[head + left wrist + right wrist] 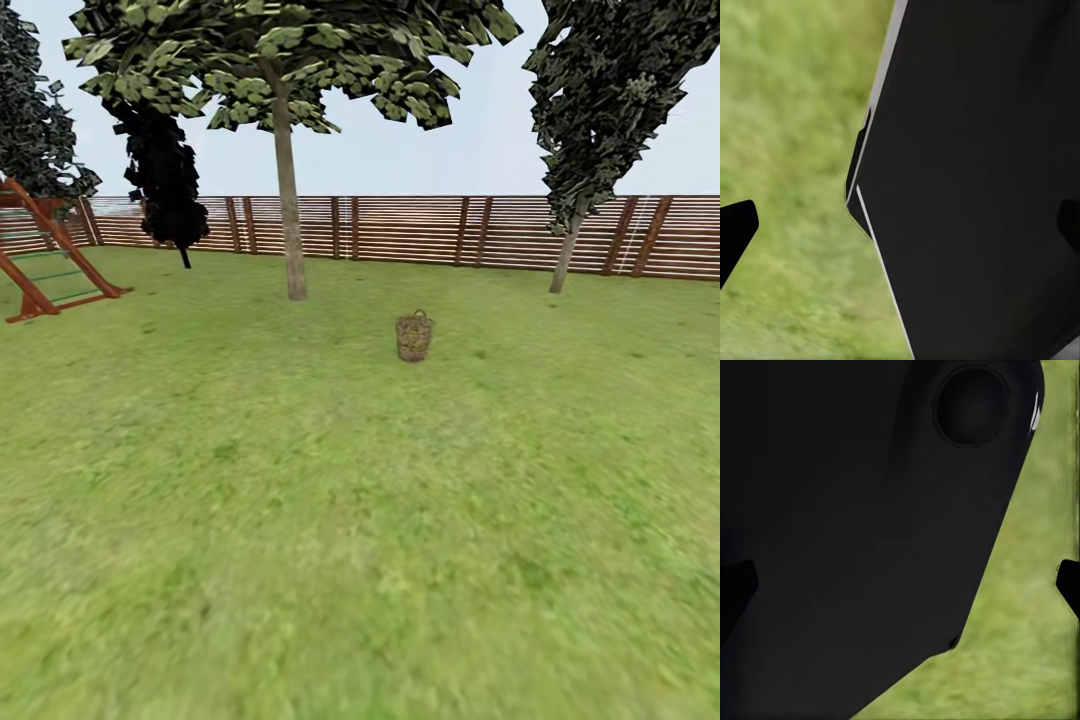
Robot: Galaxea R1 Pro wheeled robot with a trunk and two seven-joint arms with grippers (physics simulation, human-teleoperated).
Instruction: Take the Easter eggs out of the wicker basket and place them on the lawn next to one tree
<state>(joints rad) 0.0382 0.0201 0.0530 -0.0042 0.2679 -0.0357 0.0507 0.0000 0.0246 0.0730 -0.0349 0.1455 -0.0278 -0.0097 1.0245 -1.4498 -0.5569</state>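
The wicker basket point(414, 336) stands small and far off on the lawn point(330, 520), right of centre in the head view. Its inside is too distant to make out, so the Easter eggs are hidden. The tree point(290, 240) with the pale mottled trunk and broad green leaves rises behind and to the left of the basket. In the left wrist view my left gripper point(900, 229) is open, its dark fingertips point(735, 234) at the picture's edges over grass. My right gripper point(900, 585) is likewise open, fingertips point(1069, 585) wide apart, with nothing between them.
A brown slat fence point(420, 232) closes the garden at the back. A wooden play frame point(45, 262) stands at far left, a near-black narrow tree point(165, 185) beside it, and a dark-leaved thin-trunked tree point(566, 255) at right. The robot's black body point(982, 180) looms in both wrist views.
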